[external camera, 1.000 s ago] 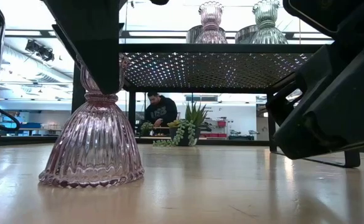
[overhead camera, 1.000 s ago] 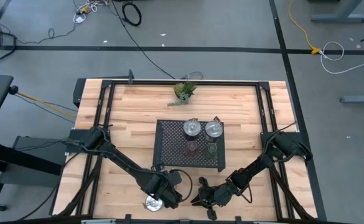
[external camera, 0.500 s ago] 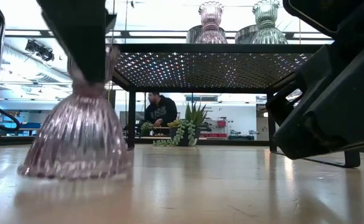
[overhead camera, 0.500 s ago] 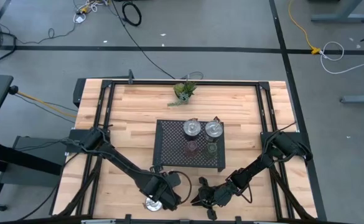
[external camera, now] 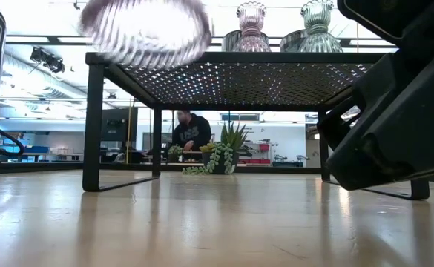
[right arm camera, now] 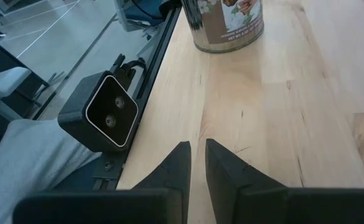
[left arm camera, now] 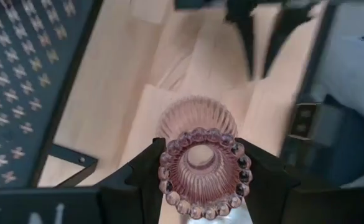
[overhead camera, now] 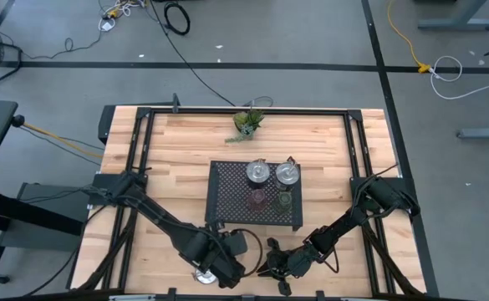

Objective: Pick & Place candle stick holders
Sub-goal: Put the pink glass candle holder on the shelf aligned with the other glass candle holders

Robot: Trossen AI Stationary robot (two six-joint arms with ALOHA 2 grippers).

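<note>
Four holders (overhead camera: 259, 173) racked; one (left arm camera: 199, 167) gripped.

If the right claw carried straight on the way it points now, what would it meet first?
Probably the printed metal tin standing on the wooden table. The right claw, its fingers nearly together, points along bare tabletop toward it; the tin sits slightly to one side of that line, so it might just slip past.

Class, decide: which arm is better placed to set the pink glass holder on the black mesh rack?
The left: its gripper already holds the pink holder lifted beside the rack. The right gripper rests empty on the table.
</note>
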